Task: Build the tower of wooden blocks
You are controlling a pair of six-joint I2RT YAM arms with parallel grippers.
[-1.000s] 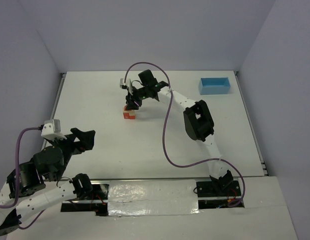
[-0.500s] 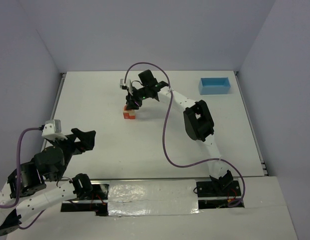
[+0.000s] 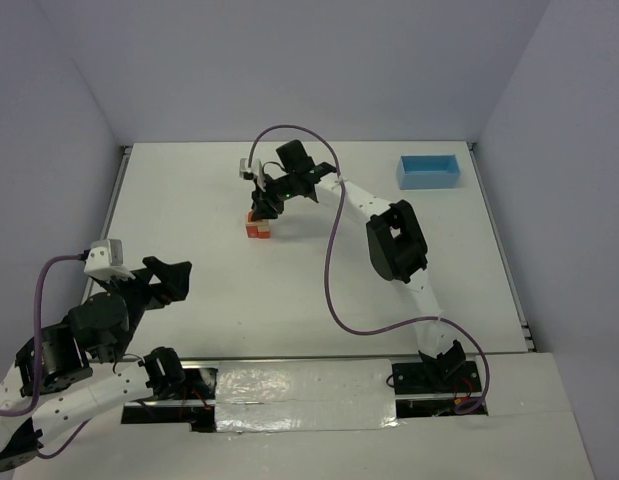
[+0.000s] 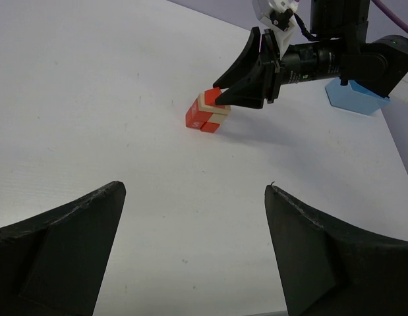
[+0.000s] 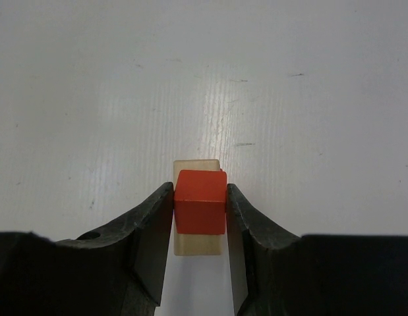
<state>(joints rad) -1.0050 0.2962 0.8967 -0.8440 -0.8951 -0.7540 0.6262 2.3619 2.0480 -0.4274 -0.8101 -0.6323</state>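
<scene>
The wood block tower [image 3: 258, 228] stands left of the table's middle, red-orange cubes at the bottom with pale tan pieces above. My right gripper [image 3: 264, 208] reaches down onto its top. In the right wrist view both fingers press the sides of a red cube [image 5: 200, 203] that sits on a tan block [image 5: 198, 245]. The left wrist view shows the tower [image 4: 205, 117] from afar, with the right gripper [image 4: 223, 97] at its top. My left gripper [image 3: 175, 278] hovers near the table's front left, jaws wide apart [image 4: 194, 189] and holding nothing.
A light blue tray [image 3: 428, 171] sits at the back right corner, also in the left wrist view [image 4: 354, 99]. The right arm's purple cable loops over the table's middle. Grey walls close off the table on three sides.
The right gripper's fingers have drawn in a little at the top of the tower. The arms and blocks stay where they were.
</scene>
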